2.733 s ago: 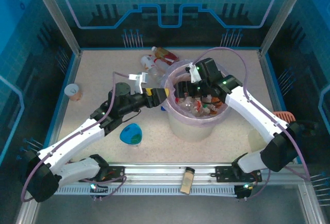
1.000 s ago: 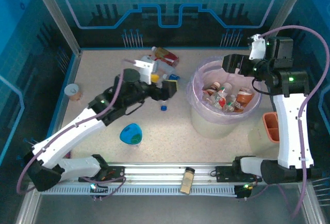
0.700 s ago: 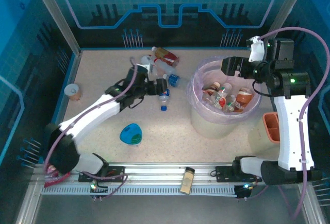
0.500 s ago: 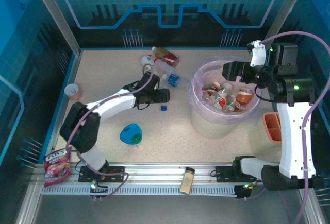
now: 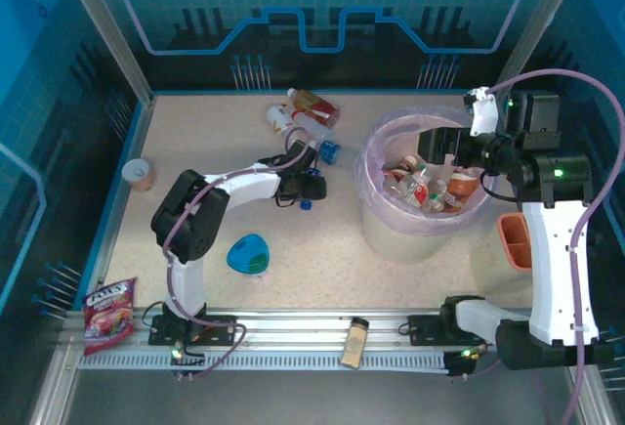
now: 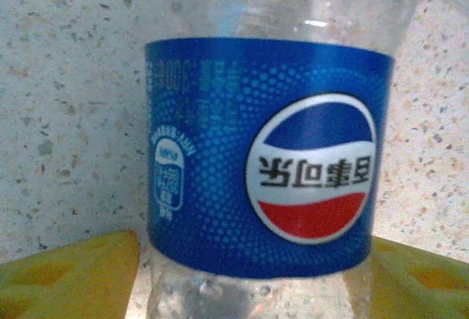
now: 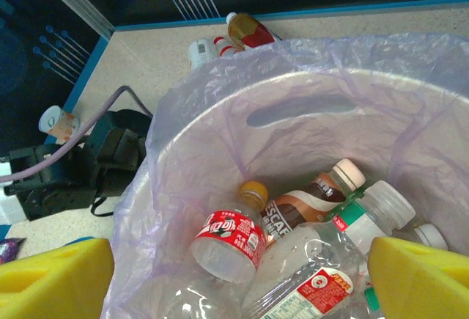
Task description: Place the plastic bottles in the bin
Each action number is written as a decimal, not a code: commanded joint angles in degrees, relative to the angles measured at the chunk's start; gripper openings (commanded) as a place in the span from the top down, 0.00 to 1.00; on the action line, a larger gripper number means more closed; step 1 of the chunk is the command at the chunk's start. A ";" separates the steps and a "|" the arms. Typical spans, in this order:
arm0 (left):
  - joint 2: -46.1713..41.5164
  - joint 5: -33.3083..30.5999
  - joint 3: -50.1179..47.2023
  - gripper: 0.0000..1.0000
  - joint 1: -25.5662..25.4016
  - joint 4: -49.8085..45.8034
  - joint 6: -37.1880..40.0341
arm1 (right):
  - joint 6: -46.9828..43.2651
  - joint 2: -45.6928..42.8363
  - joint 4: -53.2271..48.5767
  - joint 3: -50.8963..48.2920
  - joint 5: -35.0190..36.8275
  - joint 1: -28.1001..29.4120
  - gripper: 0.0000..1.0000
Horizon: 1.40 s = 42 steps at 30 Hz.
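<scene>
From above, the left gripper [image 5: 311,188] is settling onto the table left of the bin [image 5: 391,236]. At the left wrist, its fingers [image 6: 66,275] are narrowing around a blue-labelled bottle [image 6: 267,158], though I cannot tell if it is clamped yet; another pickup is starting. At the right wrist, the right gripper [image 7: 234,275] is hanging spread above the bin.

On the overhead feed I have a speckled beige table [image 5: 195,132] walled in by blue panels. 1 small tan paper cup [image 5: 142,173] stands near the left edge, well apart from everything else, and I catch the same cup [image 7: 58,122] at the left of the right wrist feed. 1 blue teardrop dish [image 5: 248,254] sits toward the near side, left of centre, with a pale patch on it I cannot make out. 1 small blue cap [image 5: 306,204] lies loose beyond it. Along the near edge runs a metal rail [image 5: 293,332]. 1 small jar [image 5: 355,342] with a brownish lid lies on it. 1 red snack packet [image 5: 109,308] lies at the near left corner. 1 orange tub [image 5: 513,239] sits at the right edge, partly covered.
</scene>
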 commanded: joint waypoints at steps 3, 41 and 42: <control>-0.09 -0.71 1.69 0.37 -0.84 -0.06 -0.41 | -1.09 -1.34 0.16 0.08 -0.96 -0.95 0.10; -39.95 22.14 -9.35 0.48 -3.86 24.64 -6.51 | 19.26 18.28 37.27 -2.27 -5.99 29.27 0.14; -40.25 22.03 -9.55 0.48 -3.85 24.97 -6.49 | 19.25 18.47 37.57 -2.55 -5.81 29.28 0.15</control>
